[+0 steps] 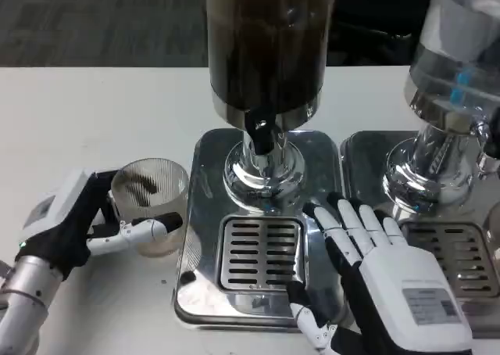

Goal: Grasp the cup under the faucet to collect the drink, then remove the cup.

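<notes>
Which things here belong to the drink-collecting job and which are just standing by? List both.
Job: cup, held by the left hand; dark drink dispenser; its faucet; grated drip tray.
Standing by: clear dispenser; its tray; right hand, resting open on the drip tray.

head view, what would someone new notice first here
The tall dispenser of dark drink stands top centre, its black faucet over a steel drip tray. At lower left the left hand wraps a ribbed clear cup on the white table, beside the tray. The right hand lies spread over the tray's right side.
</notes>
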